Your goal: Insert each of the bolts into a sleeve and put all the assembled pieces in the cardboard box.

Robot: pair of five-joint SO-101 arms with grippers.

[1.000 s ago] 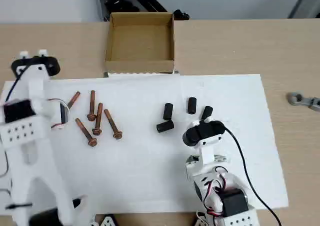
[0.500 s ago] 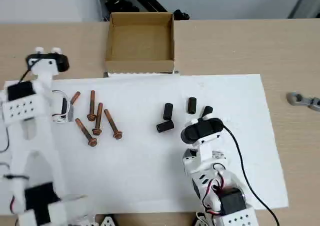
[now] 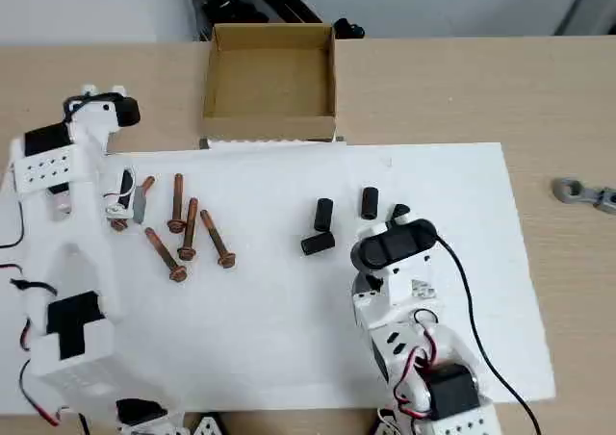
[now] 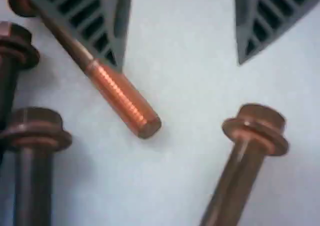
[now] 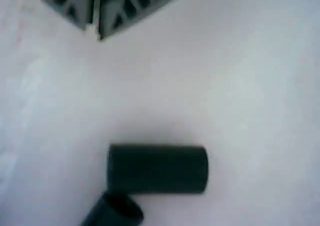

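The left jaws hang spread over the leftmost bolt (image 4: 120, 98), at the left of the white sheet (image 3: 289, 339). Another bolt's shank slants under one jaw, not squarely between the two. The right jaws are pressed together, empty, beside the black sleeves (image 3: 323, 213).

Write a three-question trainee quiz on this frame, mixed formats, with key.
1. True or false: the cardboard box already holds an assembled piece.
2. The left pincer is: A) open, over a bolt; B) shut on a bolt; C) shut and empty.
3. Short answer: how many bolts lie on the white sheet in the high view?

Key: 1 false; 2 A; 3 five.
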